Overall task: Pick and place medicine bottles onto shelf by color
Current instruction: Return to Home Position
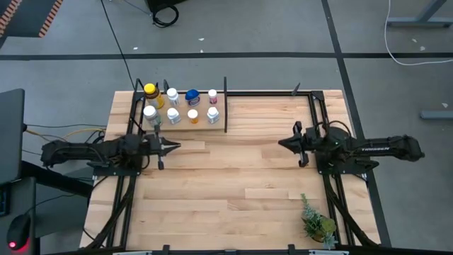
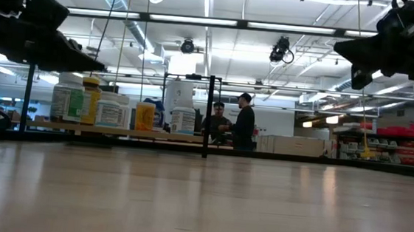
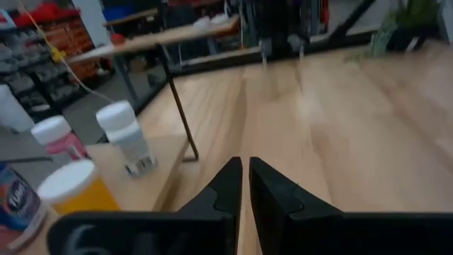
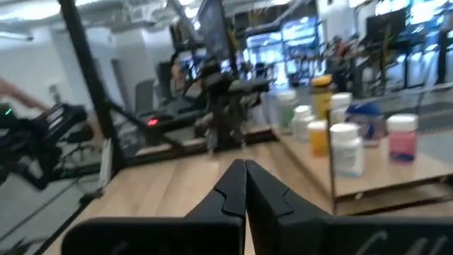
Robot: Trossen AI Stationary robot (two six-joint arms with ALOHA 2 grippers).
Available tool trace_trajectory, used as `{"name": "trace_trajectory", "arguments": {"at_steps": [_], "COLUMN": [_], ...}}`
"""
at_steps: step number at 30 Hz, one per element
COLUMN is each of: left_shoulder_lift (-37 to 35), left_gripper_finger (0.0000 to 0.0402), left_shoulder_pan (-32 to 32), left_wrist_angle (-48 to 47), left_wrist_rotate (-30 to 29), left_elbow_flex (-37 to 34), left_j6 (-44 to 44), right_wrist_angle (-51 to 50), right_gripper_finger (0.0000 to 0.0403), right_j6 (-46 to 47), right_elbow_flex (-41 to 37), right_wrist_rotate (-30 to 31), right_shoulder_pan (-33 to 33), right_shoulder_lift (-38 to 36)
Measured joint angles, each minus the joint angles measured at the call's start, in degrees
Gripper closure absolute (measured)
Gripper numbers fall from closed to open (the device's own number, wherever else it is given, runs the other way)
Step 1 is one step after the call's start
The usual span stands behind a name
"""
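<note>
Several medicine bottles stand on their bases in two rows on the shelf (image 1: 202,126) at the table's far left: the amber yellow-capped one (image 1: 151,94), white ones (image 1: 172,97), the blue one (image 1: 192,96), the white-capped pink one (image 1: 212,95) and the orange one (image 1: 192,115). They also show in the low view (image 2: 111,110). My left gripper (image 1: 177,146) is shut and empty, above the table just near of the shelf. My right gripper (image 1: 280,144) is shut and empty, over the table's right half, pointing left.
A black upright divider (image 1: 225,105) stands at the shelf's right end. Black rails (image 1: 269,93) run along the far edge and both sides. A small green plant (image 1: 316,223) sits at the near right corner. Two people (image 2: 236,122) stand far behind the table.
</note>
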Motion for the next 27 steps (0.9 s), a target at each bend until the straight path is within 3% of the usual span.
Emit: {"name": "trace_trajectory", "arguments": {"at_steps": [5,9,14,18,27], "left_shoulder_lift": [-7.7,-13.0,-12.9,-12.9,-12.9], "left_gripper_finger": [0.0371,0.0376,0.0371,0.0365,0.0378], "left_shoulder_pan": [-0.3,-0.3,-0.5,-2.3,-9.5], "left_wrist_angle": [-0.2,-0.4,-0.7,-0.7,-0.9], "left_wrist_rotate": [0.0,0.1,0.1,0.0,0.0], "left_elbow_flex": [0.0,0.0,0.0,0.0,0.0], "left_j6": [0.0,0.0,0.0,0.0,0.0], "right_wrist_angle": [-9.6,-15.9,-21.8,-22.2,-22.3], "right_gripper_finger": [0.0396,0.0396,0.0396,0.0396,0.0396], "right_j6": [0.0,0.0,0.0,0.0,0.0], "right_elbow_flex": [0.0,0.0,0.0,0.0,0.0], "right_wrist_rotate": [0.0,0.0,0.7,3.8,3.9], "right_shoulder_pan": [4.9,8.0,8.1,8.0,9.1], "right_shoulder_lift": [-1.0,-7.4,-15.6,-16.7,-16.7]}}
